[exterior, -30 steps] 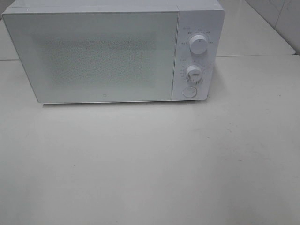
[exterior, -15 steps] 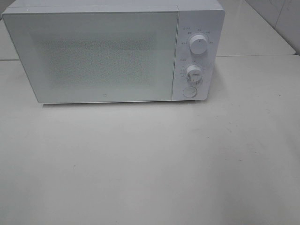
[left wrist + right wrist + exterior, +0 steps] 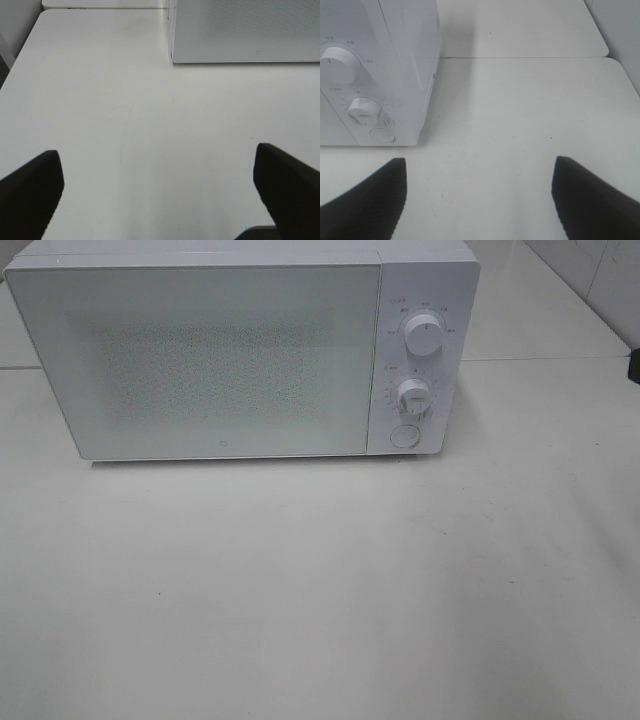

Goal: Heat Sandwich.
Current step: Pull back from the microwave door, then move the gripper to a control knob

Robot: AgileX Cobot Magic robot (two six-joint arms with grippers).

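Exterior high shows us a boxy white microwave oven (image 3: 220, 360), door shut, in the upper half of the frame on the pale desk (image 3: 320, 590). The left tool (image 3: 157, 152) and the right tool (image 3: 480, 161) are both spread and empty. We cannot tell where the sandwich is.

Sandwich out of view. White microwave (image 3: 200, 360) upright, door shut, window frosted.

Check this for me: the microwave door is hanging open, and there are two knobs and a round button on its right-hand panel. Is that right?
Not quite. The microwave door is shut, flush with the front, as the exterior high view shows. The rest stands: the upper knob, the lower knob and the round button sit on its right-hand panel.
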